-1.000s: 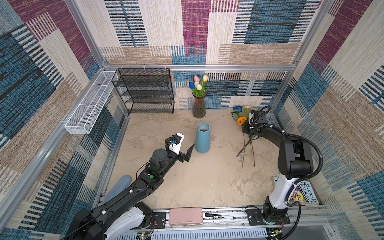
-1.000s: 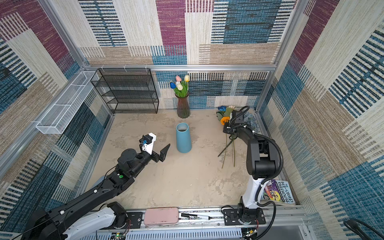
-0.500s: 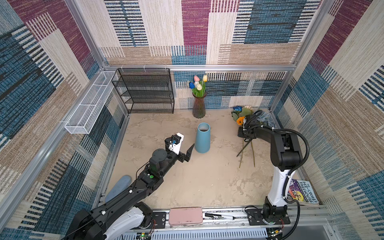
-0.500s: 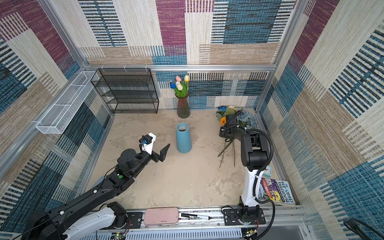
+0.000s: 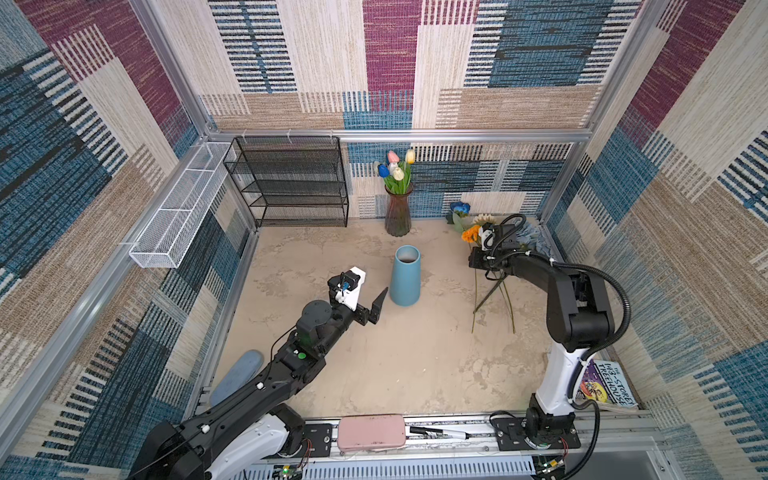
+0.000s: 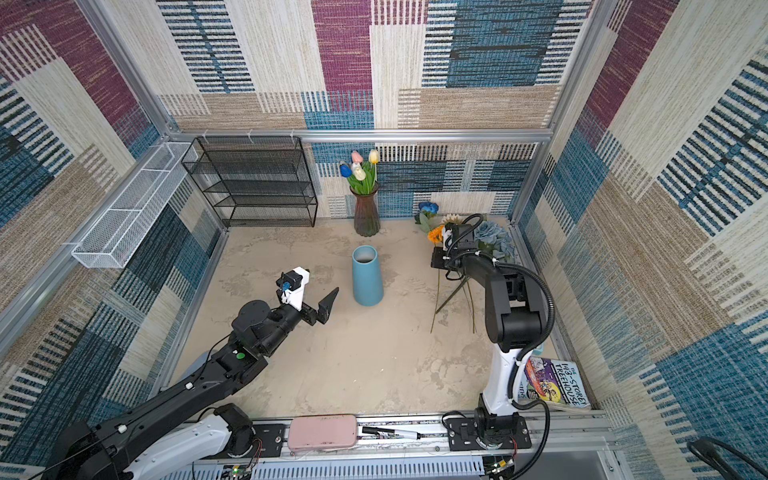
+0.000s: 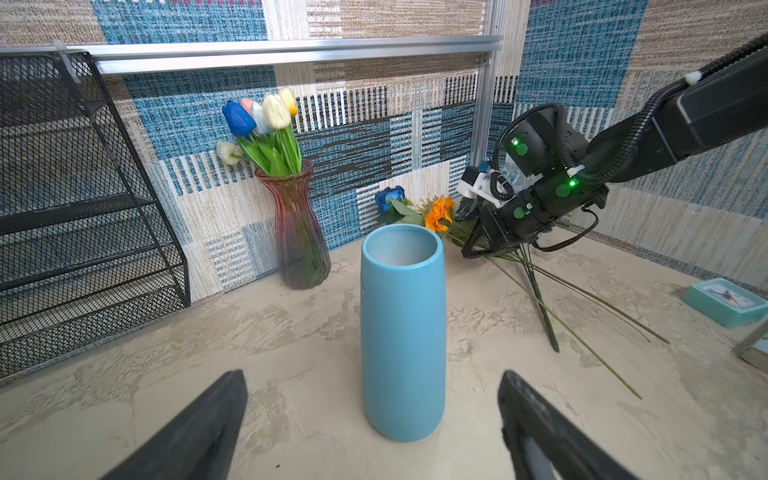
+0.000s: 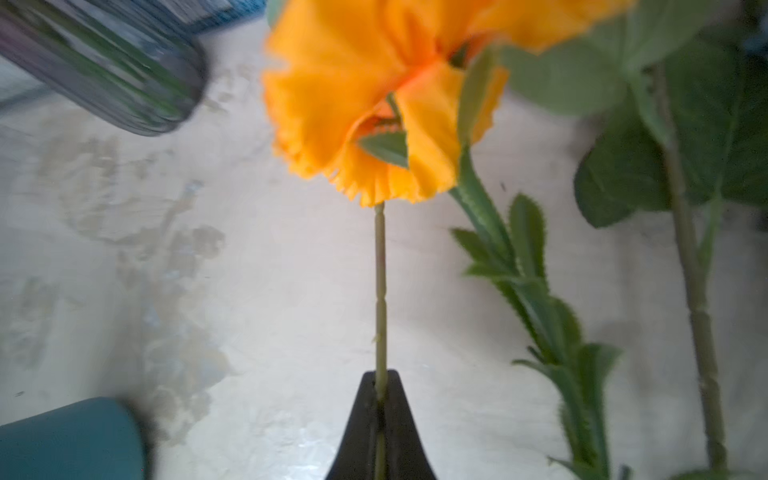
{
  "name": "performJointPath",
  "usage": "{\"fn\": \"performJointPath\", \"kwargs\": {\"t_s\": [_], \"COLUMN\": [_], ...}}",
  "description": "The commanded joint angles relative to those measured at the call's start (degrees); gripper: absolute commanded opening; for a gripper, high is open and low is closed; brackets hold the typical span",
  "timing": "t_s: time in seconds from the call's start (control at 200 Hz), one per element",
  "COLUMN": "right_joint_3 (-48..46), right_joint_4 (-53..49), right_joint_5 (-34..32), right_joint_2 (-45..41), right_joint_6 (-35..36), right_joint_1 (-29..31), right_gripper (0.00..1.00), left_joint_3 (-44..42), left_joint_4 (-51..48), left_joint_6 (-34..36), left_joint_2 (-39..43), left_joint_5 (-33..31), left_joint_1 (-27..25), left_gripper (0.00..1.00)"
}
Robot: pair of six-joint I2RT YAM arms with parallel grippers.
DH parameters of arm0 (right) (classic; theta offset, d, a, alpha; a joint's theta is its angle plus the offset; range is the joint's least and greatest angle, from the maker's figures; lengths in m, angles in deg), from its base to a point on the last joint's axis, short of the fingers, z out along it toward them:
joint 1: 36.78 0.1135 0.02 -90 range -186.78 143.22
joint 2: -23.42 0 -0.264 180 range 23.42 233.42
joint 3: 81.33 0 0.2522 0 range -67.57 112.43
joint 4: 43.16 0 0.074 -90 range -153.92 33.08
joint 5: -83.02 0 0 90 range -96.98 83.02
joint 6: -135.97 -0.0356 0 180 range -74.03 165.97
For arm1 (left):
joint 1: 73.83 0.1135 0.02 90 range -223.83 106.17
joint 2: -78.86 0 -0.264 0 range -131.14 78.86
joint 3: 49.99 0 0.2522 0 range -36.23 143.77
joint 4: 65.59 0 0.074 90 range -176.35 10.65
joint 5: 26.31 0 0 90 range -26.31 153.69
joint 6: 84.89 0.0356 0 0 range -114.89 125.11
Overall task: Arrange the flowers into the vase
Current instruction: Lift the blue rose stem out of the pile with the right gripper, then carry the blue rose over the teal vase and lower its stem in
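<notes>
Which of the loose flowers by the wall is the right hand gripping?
The deep-blue rose: its thin stem is pinched in the right hand. The orange sunflower and cream sunflower lie free.

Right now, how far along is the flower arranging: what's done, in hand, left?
Done: tulips stand in the glass vase. In hand: the right pincer is shut on the deep-blue rose's stem; the left pincer hangs open before the empty blue vase. Left: orange sunflower, cream sunflower and dusty-blue roses, lying on the table.

Orange sunflower (image 8: 353, 104), sky-blue vase (image 7: 402, 332), mottled beige tabletop (image 5: 395, 365).
</notes>
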Motion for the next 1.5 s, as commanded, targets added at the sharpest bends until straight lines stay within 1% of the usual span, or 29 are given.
{"fn": "performJointPath", "kwargs": {"t_s": [0.0, 0.12, 0.22, 0.316, 0.411, 0.451, 0.516, 0.526, 0.606, 0.676, 0.751, 0.826, 0.886, 0.982, 1.052, 1.132, 1.257, 1.292, 1.327, 1.492], "right_joint_3": [-0.07, -0.37, -0.74, -2.20, -4.53, -5.86, -8.20, -8.60, -11.76, -14.36, -15.47, -14.80, -13.42, -10.10, -7.86, -4.07, 1.77, 2.69, 3.84, 10.87], "right_joint_4": [3.52, 4.52, 5.59, 7.74, 11.67, 14.14, 19.14, 20.03, 28.21, 36.09, 43.90, 50.49, 54.48, 59.55, 62.54, 64.73, 66.04, 66.64, 66.95, 67.28], "right_joint_5": [8.83, 14.85, 17.77, 17.90, 18.44, 18.79, 19.12, 19.35, 21.20, 21.91, 22.60, 22.94, 21.69, 21.11, 19.45, 19.21, 17.04, 15.50, 14.09, 11.72], "right_joint_2": [-2.00, -3.45, -4.88, -8.37, -14.10, -16.95, -21.50, -22.27, -27.22, -30.54, -31.97, -31.64, -31.04, -29.06, -27.19, -24.23, -19.15, -17.85, -16.52, -10.71], "right_joint_6": [1.12, 0.85, 0.11, -0.57, -1.57, -2.45, -4.40, -4.73, -7.70, -10.24, -12.88, -14.77, -14.96, -15.07, -15.16, -15.51, -15.41, -15.01, -14.95, -15.07], "right_joint_1": [0.06, 0.07, 0.11, 0.12, 0.12, 0.12, 0.09, 0.18, 0.49, 1.35, 2.66, 4.64, 6.76, 10.05, 12.08, 13.76, 15.55, 16.03, 16.35, 17.08], "right_gripper": [0.01, 0.01, 0.00, 0.00, 0.00, 0.00, 0.00, 0.00, 0.00, 0.00, 0.00, 0.00, 0.00, 0.00, 0.00, 0.00, 0.00, 0.00, 0.00, 0.00], "left_joint_3": [0.30, 0.75, 1.39, 1.48, 1.35, 1.16, 0.95, 0.89, 0.61, 0.18, -0.55, -1.45, -1.98, -2.63, -3.06, -3.42, -4.11, -4.38, -4.64, -5.28], "left_joint_4": [2.73, 2.94, 2.39, 2.40, 2.89, 3.98, 5.02, 6.69, 9.69, 12.32, 14.94, 17.09, 17.88, 18.72, 19.00, 18.74, 18.38, 18.46, 18.55, 17.43], "left_joint_6": [0.71, 1.06, 1.51, 1.94, 2.28, 2.52, 3.40, 3.49, 4.31, 4.81, 5.17, 5.64, 5.78, 5.65, 5.64, 5.46, 5.22, 5.11, 5.03, 5.04], "left_joint_2": [-0.02, -0.36, -0.38, -0.24, -0.02, -0.03, -0.07, -0.09, -0.40, -0.76, -1.31, -2.02, -2.21, -2.25, -2.06, -1.69, -1.21, -0.97, -0.73, 0.02], "left_joint_5": [-0.69, -0.43, -0.34, -0.42, -0.28, 0.64, 3.94, 4.49, 8.10, 9.68, 10.12, 9.76, 9.51, 9.36, 9.18, 8.94, 8.42, 8.22, 7.95, 7.02], "left_joint_1": [0.08, 0.05, 0.04, 0.11, 0.08, 0.04, 0.05, 0.04, 0.04, 0.04, 0.04, 0.04, 0.08, 0.04, 0.04, 0.04, 0.08, 0.04, 0.04, 0.04], "left_gripper": [0.97, 0.97, 0.97, 0.97, 0.97, 0.98, 1.00, 1.00, 0.99, 0.99, 0.99, 0.99, 0.99, 0.99, 0.99, 0.99, 1.00, 0.99, 0.99, 0.99]}}
